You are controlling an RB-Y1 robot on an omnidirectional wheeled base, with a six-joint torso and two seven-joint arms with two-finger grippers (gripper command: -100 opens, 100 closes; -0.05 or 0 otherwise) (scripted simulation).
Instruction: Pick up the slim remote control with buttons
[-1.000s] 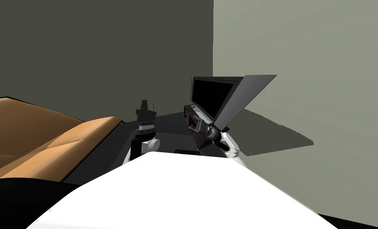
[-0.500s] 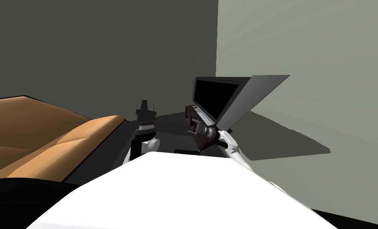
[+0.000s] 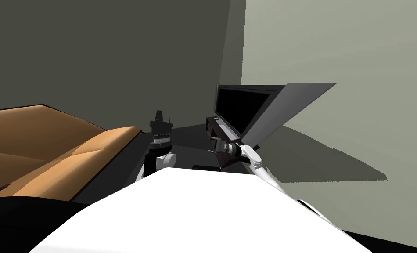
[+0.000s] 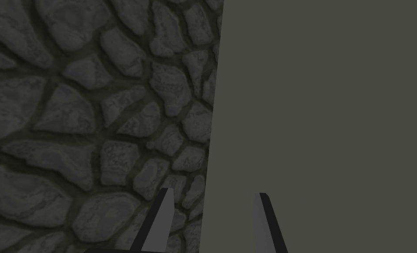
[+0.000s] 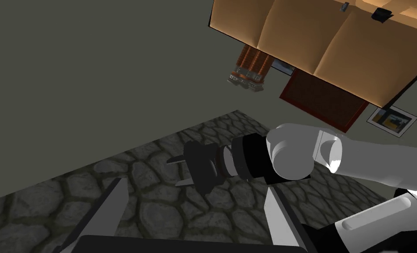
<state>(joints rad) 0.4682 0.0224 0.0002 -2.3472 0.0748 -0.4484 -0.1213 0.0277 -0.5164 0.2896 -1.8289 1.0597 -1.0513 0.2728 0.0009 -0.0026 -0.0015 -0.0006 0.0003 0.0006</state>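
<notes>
A small dark flat object [image 5: 382,14] lies on the orange sofa [image 5: 335,39]; I cannot tell whether it is the remote. A smaller grey item [image 5: 344,6] lies near it on the same cushions. My left gripper [image 3: 161,116] is raised in front of my chest beside the sofa's arm [image 3: 111,140]. Its fingers [image 4: 161,219] stand partly apart under a stone ceiling with nothing between them. My right gripper [image 3: 211,144] hangs low by the TV stand [image 3: 216,129], wide open and empty. It looks across at the left gripper [image 5: 174,172].
A dark-screened TV [image 3: 242,110] stands on the low dark stand at the right, near the pale wall. A dark wall [image 3: 106,52] lies ahead. A red wall panel and an orange ribbed object [image 5: 249,70] are beyond the sofa.
The whole head view has slid to the right, so I have turned left. My right forearm has swung lower and more level. The left arm keeps its place.
</notes>
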